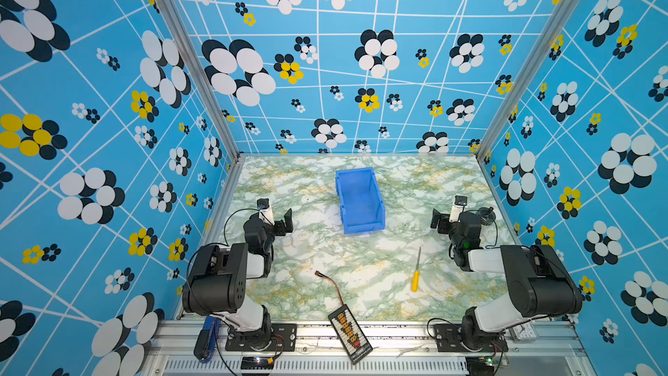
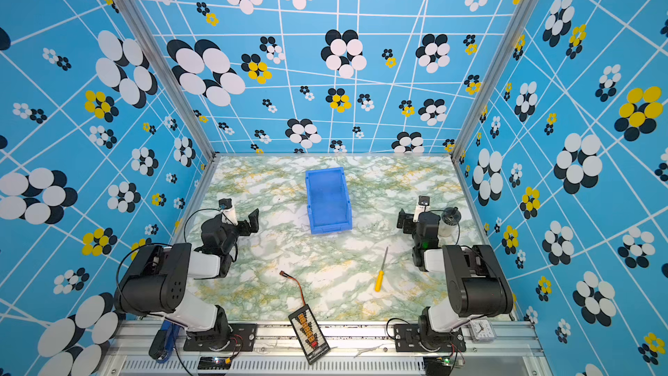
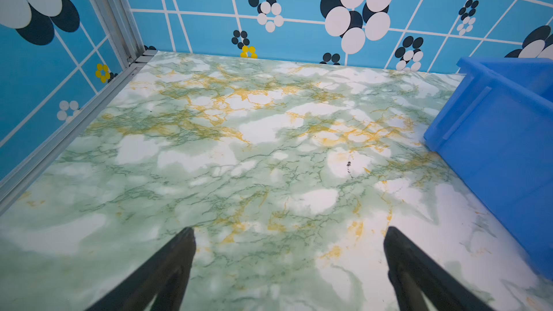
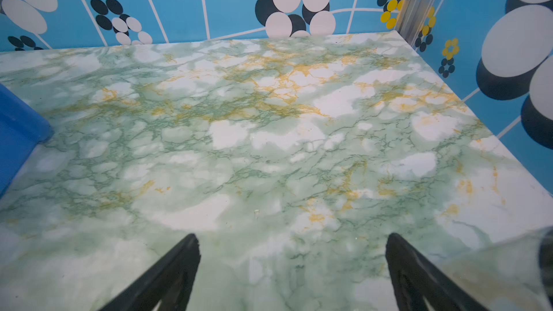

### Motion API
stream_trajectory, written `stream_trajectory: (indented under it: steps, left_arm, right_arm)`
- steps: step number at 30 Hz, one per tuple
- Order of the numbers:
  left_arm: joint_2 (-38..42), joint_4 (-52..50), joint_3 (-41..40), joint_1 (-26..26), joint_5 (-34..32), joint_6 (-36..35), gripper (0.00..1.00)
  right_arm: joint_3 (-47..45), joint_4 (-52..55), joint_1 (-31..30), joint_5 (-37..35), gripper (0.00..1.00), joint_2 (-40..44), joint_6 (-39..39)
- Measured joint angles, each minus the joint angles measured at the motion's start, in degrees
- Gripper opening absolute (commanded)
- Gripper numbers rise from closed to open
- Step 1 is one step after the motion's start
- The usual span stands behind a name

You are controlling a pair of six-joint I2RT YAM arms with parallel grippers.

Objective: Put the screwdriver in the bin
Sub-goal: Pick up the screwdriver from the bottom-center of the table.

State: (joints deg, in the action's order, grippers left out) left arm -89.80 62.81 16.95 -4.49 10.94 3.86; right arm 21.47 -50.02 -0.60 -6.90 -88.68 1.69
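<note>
Screwdriver: it lies flat on the green marble table, on the right side, close to the right arm and touching nothing else. Both top views show it.
Which way it points: its long line runs near to far, leaning a little to the right. The yellow-orange handle is at the near end. The thin dark tip points to the far side.
Bin: the blue bin sits in the middle of the table, on the far side, with its open top up. It is far and to the left of the screwdriver, well apart from it. Its long line also runs near to far, and its low lip is at the near end.
Inside the bin: only its own blue floor shows.
Left gripper: its two black fingers are spread wide with only bare table between them. The bin is off to its right.
Right gripper: its fingers are spread wide too, over bare table, pinching nothing.
Clear jar: it stands just right of the right arm. I cannot tell what is in it.
Red-black wire: it curls on the near side and runs to the black board with orange connectors at the near edge.
</note>
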Motion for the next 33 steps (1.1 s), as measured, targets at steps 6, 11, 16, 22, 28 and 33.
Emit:
stream_trajectory:
  steps: [6,11,16,22,28,33]
  left_arm:
    - [0.0,0.0,0.0,0.0,0.0,0.0,0.99]
    - [0.0,0.0,0.0,0.0,0.0,0.0,0.99]
    - [0.0,0.0,0.0,0.0,0.0,0.0,0.99]
    - [0.0,0.0,0.0,0.0,1.0,-0.4,0.99]
    - [0.0,-1.3,0.2,0.0,6.6,-2.2,0.99]
    - [0.0,-3.0,1.6,0.0,8.1,-3.0,0.99]
  right_arm:
    - [0.0,0.0,0.0,0.0,0.99,0.0,0.0]
    - [0.0,0.0,0.0,0.0,0.99,0.0,0.0]
    - [0.0,0.0,0.0,0.0,0.99,0.0,0.0]
    - [0.0,0.0,0.0,0.0,0.99,0.0,0.0]
    - [0.0,0.0,0.0,0.0,0.99,0.0,0.0]
    - [0.0,0.0,0.0,0.0,0.99,0.0,0.0]
